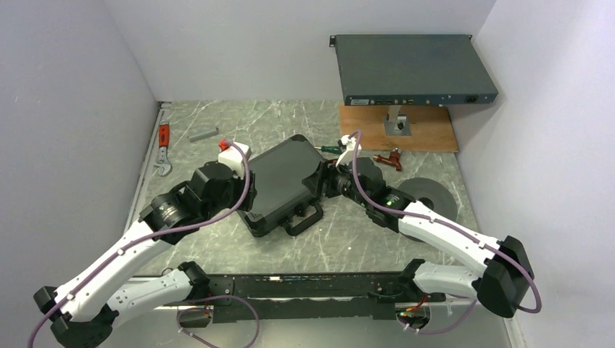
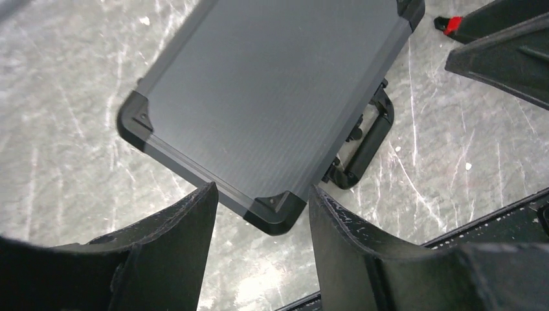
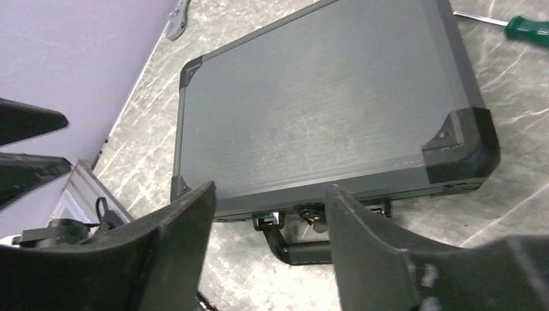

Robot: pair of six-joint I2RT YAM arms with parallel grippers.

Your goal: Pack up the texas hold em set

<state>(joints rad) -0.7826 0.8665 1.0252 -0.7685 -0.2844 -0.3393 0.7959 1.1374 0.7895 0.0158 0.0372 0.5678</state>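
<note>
The texas hold em set's black hard briefcase (image 1: 286, 181) (image 2: 278, 84) (image 3: 324, 103) lies shut and flat on the marble table, its handle (image 1: 304, 217) (image 2: 372, 139) (image 3: 304, 249) toward the arms. Cards, tokens and chips are out of view. My left gripper (image 2: 262, 194) hovers open above the case's near left corner, which shows in the gap between its fingers without touching them. My right gripper (image 3: 272, 194) is open at the case's right side, its fingers framing the handle and latch edge from above and holding nothing.
A grey rack-mount box (image 1: 413, 69) stands on a wooden board (image 1: 399, 130) at the back right. A black round disc (image 1: 428, 196) lies under the right arm. A green screwdriver (image 1: 332, 148), a red tap (image 1: 388, 158), a wrench (image 1: 164, 145) and a grey bar (image 1: 203, 133) lie around.
</note>
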